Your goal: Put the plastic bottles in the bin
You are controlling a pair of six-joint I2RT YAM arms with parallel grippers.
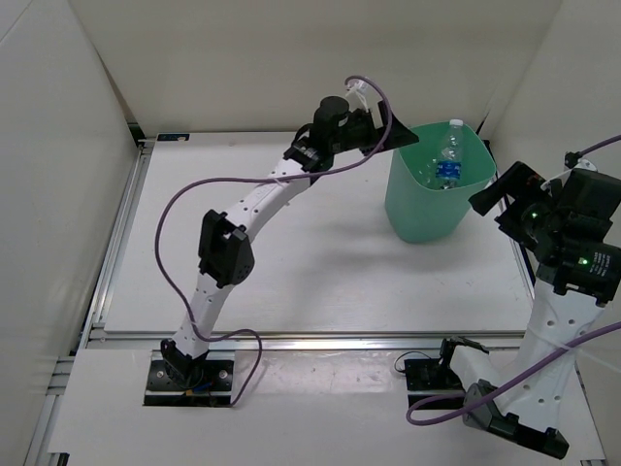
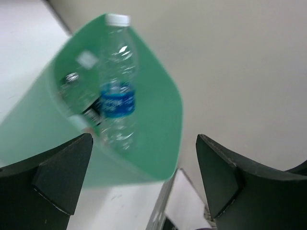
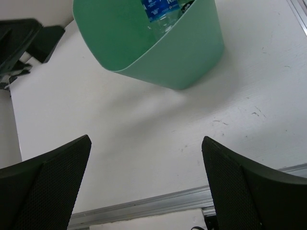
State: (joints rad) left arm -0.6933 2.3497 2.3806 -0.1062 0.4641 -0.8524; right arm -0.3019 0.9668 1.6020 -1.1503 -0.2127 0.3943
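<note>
Finds the blue-labelled bottle (image 2: 117, 96) cap-up inside the mint-green bin (image 2: 160, 124) against a black-labelled bottle (image 2: 92, 113), with left gripper (image 2: 144, 153) and right gripper (image 3: 145, 143) both spread wide, gripping nothing.

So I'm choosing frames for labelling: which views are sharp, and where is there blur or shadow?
Left wrist: the bin and the blue-labelled bottle are smeared with blur, though the left end effector is crisp. Top external: sharp and evenly lit. Right wrist: sharp, with a soft shadow beside the bin on the table.
</note>
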